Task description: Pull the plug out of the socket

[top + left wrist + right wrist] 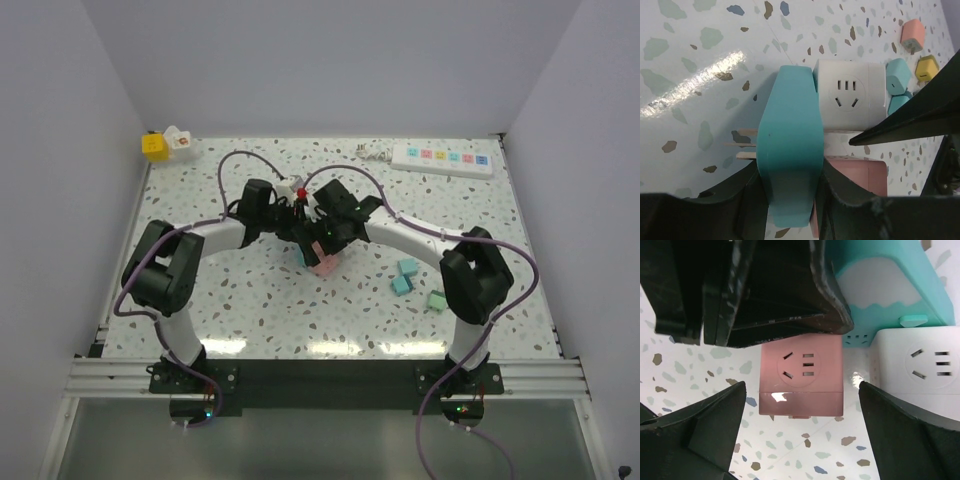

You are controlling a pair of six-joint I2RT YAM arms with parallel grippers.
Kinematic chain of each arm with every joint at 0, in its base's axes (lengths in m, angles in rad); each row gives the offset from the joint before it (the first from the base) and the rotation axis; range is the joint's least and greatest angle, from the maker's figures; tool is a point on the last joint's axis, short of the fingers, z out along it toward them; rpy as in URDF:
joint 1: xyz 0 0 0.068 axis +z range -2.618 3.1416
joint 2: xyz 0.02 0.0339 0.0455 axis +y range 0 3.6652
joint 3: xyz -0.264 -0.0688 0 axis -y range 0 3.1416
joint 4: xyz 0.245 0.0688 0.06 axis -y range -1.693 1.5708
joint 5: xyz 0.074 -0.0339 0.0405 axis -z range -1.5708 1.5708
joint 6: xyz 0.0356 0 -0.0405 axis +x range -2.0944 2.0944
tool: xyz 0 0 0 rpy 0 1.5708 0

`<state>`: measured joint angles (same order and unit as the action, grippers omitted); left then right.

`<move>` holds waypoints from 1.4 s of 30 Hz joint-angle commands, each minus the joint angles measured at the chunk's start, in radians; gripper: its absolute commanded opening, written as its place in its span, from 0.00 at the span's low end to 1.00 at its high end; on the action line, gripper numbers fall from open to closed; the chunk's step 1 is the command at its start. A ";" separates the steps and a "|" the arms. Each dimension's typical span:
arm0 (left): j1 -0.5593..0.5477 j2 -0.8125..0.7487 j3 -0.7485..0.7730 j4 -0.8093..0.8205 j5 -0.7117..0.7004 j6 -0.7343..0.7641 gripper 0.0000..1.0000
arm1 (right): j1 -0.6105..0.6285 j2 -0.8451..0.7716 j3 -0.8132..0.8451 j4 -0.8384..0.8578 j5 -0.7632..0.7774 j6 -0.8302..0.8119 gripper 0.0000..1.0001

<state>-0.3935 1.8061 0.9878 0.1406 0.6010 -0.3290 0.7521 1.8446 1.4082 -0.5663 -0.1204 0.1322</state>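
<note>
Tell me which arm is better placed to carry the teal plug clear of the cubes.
Left. The left gripper is clamped on the teal plug, its prongs bare. The right gripper stands open either side of the pink cube, gripping nothing.

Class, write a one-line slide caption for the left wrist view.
Left gripper holds a teal plug, prongs exposed, beside a white cube socket and a pink cube socket.

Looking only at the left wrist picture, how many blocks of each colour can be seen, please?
teal blocks: 3
pink blocks: 2
white block: 1
yellow block: 1
Total: 7
</note>
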 commanded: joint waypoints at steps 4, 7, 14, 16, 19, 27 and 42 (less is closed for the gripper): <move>0.053 0.016 -0.046 0.243 0.239 -0.234 0.00 | -0.002 -0.045 -0.054 0.102 -0.100 0.030 0.95; 0.061 0.030 -0.057 0.330 0.287 -0.312 0.00 | -0.002 -0.044 -0.066 0.117 -0.113 0.044 0.91; 0.070 0.039 -0.061 0.375 0.319 -0.355 0.00 | -0.002 -0.018 -0.037 0.106 -0.140 0.066 0.16; 0.087 0.035 -0.070 0.360 0.304 -0.343 0.00 | -0.002 -0.028 -0.025 0.083 -0.156 0.058 0.00; 0.116 0.035 -0.069 0.271 0.254 -0.283 0.00 | -0.003 -0.088 0.000 0.014 -0.185 0.043 0.00; 0.137 -0.014 0.011 -0.077 -0.032 -0.024 0.00 | -0.048 -0.303 0.120 -0.303 -0.153 -0.061 0.00; 0.139 -0.143 0.163 -0.112 0.006 -0.071 0.00 | -0.184 -0.332 0.032 -0.351 0.180 0.027 0.00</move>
<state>-0.2508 1.7592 1.0813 -0.0433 0.5465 -0.3668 0.6468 1.5028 1.4639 -0.9073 -0.1249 0.0898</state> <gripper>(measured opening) 0.400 0.659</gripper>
